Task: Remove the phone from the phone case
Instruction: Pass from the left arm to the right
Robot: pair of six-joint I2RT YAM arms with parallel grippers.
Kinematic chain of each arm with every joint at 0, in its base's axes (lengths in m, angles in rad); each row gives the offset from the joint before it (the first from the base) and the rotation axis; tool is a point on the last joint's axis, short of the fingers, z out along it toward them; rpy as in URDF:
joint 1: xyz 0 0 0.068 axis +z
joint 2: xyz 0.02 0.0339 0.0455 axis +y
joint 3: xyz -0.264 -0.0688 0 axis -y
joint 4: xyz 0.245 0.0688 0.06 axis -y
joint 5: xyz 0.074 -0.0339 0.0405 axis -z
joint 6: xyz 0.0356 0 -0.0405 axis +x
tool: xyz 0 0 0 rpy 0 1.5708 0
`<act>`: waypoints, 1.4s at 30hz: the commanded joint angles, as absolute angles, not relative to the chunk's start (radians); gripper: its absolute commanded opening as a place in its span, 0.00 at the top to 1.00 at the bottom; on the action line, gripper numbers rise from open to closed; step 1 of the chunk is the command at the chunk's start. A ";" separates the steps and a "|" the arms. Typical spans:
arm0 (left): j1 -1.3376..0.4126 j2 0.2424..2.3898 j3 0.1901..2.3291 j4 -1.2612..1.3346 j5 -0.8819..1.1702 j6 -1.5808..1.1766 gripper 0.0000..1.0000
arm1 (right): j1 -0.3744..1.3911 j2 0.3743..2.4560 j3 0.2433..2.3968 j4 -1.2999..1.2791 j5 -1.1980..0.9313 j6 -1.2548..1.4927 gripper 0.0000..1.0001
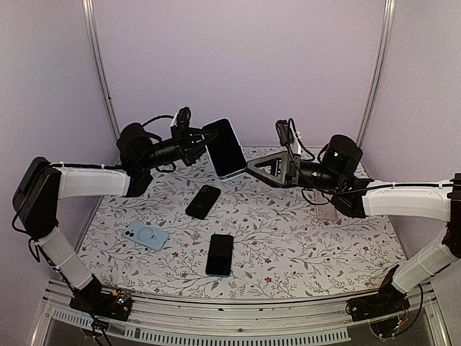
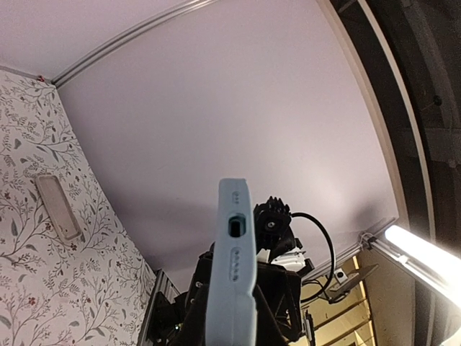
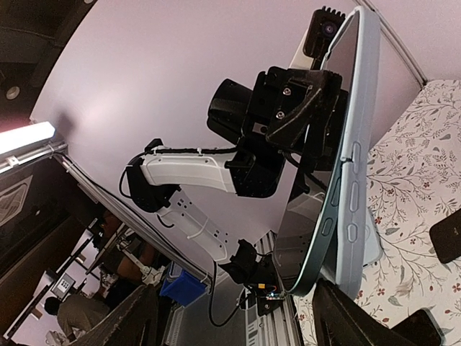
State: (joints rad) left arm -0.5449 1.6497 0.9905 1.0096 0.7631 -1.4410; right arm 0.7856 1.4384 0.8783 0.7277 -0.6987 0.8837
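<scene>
Pale-blue phone case (image 2: 232, 274), phone (image 1: 224, 146) seated inside, hangs tilted in the air above the floral table (image 1: 288, 238). Left gripper (image 1: 199, 142) is clamped across one end. Right gripper (image 1: 252, 167) is spread wide at the opposite corner; contact unclear.

The cased phone (image 1: 225, 148) hangs tilted above the rear middle of the table (image 1: 302, 245), between the two arms. The left gripper (image 1: 200, 140) grips it from the left; the right gripper (image 1: 253, 167) sits just beside its lower right corner, fingers apart. On the table below and slightly left lies a bare phone (image 1: 203, 201). In front of that, near the middle, lies a second phone (image 1: 220, 254). A loose case (image 1: 147, 235) lies left of both. A flat slab (image 2: 57, 205) lies at the right rear, under the right arm.
</scene>
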 commanded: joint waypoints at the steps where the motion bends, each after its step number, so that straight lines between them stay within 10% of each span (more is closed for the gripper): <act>1: -0.559 1.613 1.045 1.009 0.799 -1.387 1.00 | 0.793 1.477 0.916 0.732 -0.700 0.915 0.24; 14: -0.607 1.631 1.125 0.756 0.843 -1.220 1.00 | 0.793 1.539 0.961 0.742 -0.688 0.977 0.36; 32: -0.621 1.652 1.153 0.625 0.892 -1.145 1.00 | 0.755 1.661 1.006 0.912 -0.701 1.181 0.83; 42: -0.617 1.640 1.151 0.617 0.876 -1.136 0.64 | 0.748 1.669 1.009 0.932 -0.699 1.212 1.00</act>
State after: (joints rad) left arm -0.5797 1.6497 1.1324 0.6094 0.8223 -1.1568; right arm 0.7570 1.6596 0.9604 0.8467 -0.7353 1.1919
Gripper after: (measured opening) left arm 0.292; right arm 0.086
